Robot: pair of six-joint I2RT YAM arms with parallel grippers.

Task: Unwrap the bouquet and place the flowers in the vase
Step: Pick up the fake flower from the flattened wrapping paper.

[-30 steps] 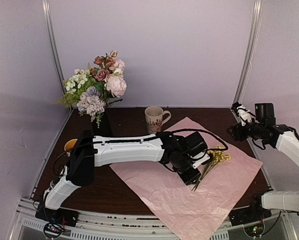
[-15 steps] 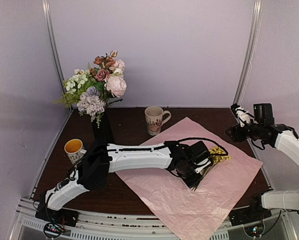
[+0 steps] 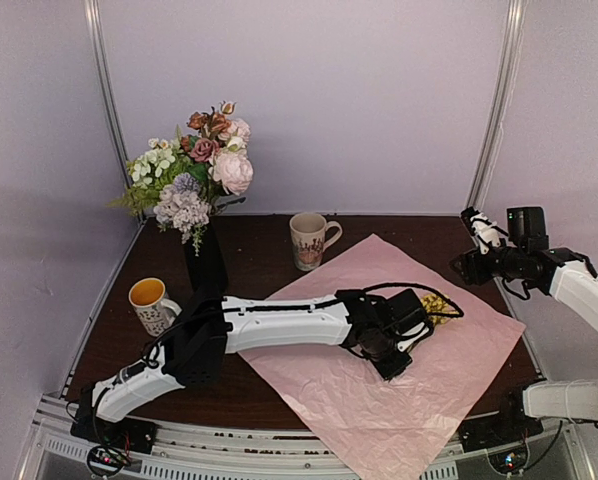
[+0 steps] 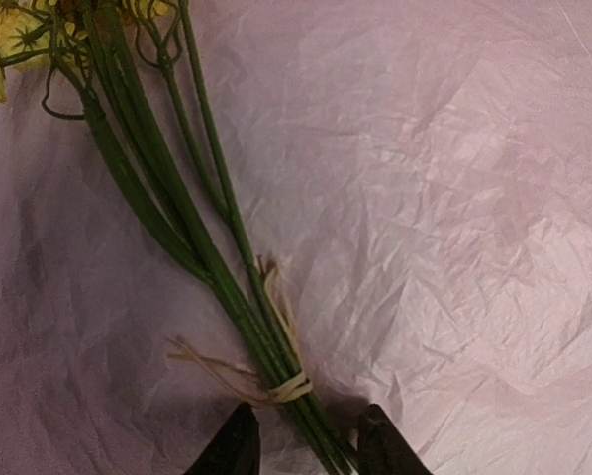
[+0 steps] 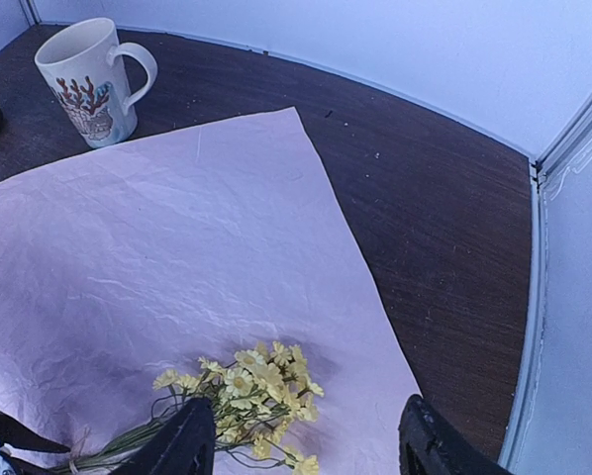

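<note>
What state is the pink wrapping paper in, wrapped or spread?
Spread: the pink paper lies flat on the table, only the yellow sprig lying on top, nothing folded around it.

A robot test booth in a lab, it was closed in by plain pale walls on metal posts, two white robot arms stood bolted to a metal rail at the edge of a dark table, a bare circuit board sat lit at one base.

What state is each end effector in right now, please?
Left end effector: open, straddling the green-stemmed bunch of small yellow flowers, not clamped.
Right end effector: open, holding nothing.
</note>
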